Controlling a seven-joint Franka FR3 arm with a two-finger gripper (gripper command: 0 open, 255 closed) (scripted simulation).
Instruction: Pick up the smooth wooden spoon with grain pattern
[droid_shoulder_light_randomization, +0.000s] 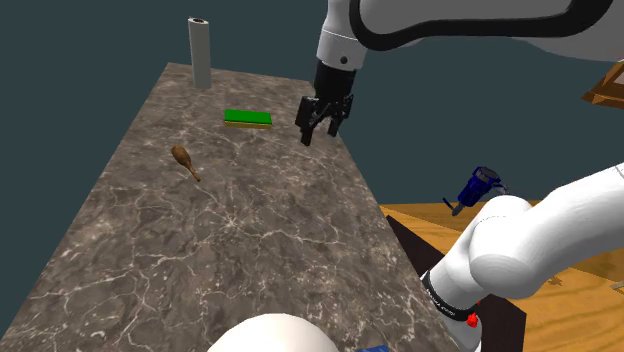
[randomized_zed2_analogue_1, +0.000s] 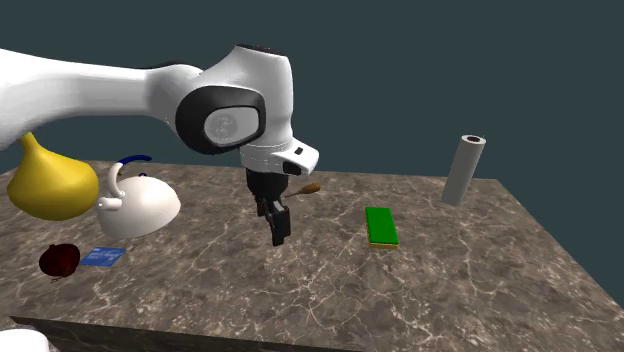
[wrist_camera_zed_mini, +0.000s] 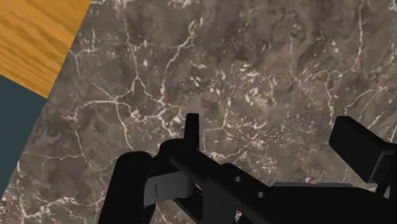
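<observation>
Marble counter (droid_shoulder_light_randomization: 250, 250): spoon (droid_shoulder_light_randomization: 185, 161) well apart from gripper (droid_shoulder_light_randomization: 320, 136).

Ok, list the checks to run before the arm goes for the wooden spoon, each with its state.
1. Gripper open, holding nothing: ok.
2. Wooden spoon lying free on the marble table: ok.
3. Gripper above the spoon: not ok; it hangs near the green block, off to the shoulder view's right of the spoon.
4. Green block apart from the spoon: ok.
5. Fingers lined up across the spoon's handle: cannot tell.
</observation>
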